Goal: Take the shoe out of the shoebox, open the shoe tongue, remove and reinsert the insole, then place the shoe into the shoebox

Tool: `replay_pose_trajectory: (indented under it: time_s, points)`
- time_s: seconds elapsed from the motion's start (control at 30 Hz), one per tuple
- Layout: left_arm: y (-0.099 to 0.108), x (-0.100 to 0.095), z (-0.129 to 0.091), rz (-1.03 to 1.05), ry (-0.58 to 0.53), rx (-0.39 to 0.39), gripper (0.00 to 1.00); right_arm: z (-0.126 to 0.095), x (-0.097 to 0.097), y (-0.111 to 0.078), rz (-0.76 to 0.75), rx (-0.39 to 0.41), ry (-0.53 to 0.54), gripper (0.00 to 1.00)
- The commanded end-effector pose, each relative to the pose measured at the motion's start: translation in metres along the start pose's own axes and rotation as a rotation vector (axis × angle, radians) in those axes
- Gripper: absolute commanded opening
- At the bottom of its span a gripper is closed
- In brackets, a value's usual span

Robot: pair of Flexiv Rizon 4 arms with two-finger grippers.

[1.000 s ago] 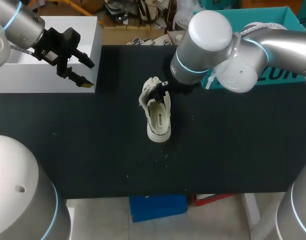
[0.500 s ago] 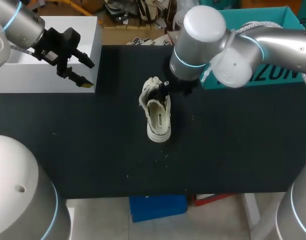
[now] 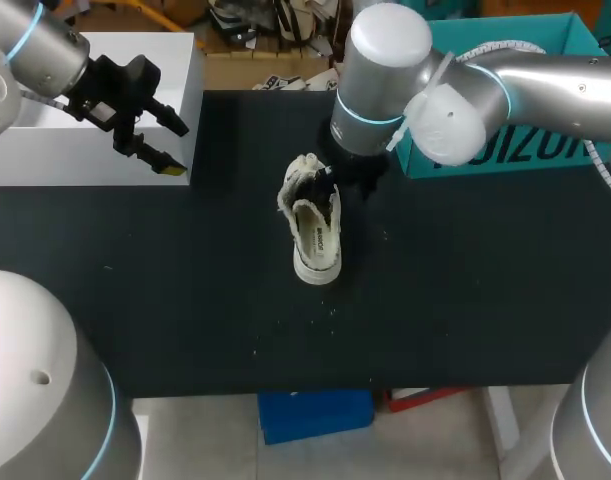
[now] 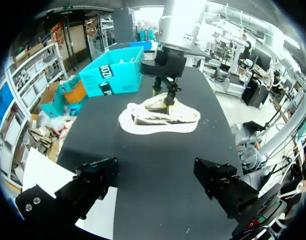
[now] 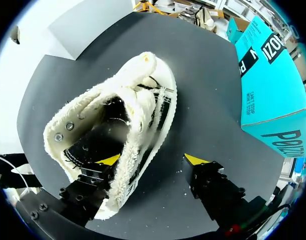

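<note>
A matte black table (image 3: pixel 165 290), evenly lit, spans the scene from side to side, its dark top dotted near the middle with a few tiny pale specks (image 3: pixel 331 308).

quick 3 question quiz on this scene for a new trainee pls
1. Where is the shoe now?
A. in the teal shoebox
B. on the black table
C. lifted in the air by both arms

2. True or false: the left gripper is shut on the shoe.

3. Fill in: one finger of the right gripper is inside the shoe's opening, the other is ____ the shoe.

Key
1. B
2. False. It is open and well away from the shoe, near the white box.
3. outside
</note>
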State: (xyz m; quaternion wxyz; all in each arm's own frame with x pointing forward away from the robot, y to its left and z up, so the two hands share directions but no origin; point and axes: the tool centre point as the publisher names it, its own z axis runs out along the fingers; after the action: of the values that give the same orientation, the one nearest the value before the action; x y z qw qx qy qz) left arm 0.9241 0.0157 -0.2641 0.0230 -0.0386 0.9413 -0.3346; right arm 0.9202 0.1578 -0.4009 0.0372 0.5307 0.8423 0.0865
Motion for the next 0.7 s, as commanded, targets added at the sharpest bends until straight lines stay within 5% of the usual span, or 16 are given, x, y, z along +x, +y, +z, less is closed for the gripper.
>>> replay_pose_trajectory:
  time_s: [0.03,0.3,0.57,0.7]
  points:
    - [0.000,0.001,-0.001,0.000,-0.001,-0.003,1.00,0.010,0.004,0.005,-0.002,0.019,0.010,0.00]
    - [0.000,0.001,-0.001,0.000,-0.001,-0.003,1.00,-0.020,0.007,0.008,-0.053,0.023,0.073,0.00]
    - [0.000,0.001,-0.001,0.000,-0.001,-0.003,1.00,-0.084,-0.002,0.012,-0.151,0.012,0.137,0.00]
    - [0.000,0.001,-0.001,0.000,-0.001,-0.003,1.00,-0.090,0.001,0.011,-0.174,0.013,0.154,0.00]
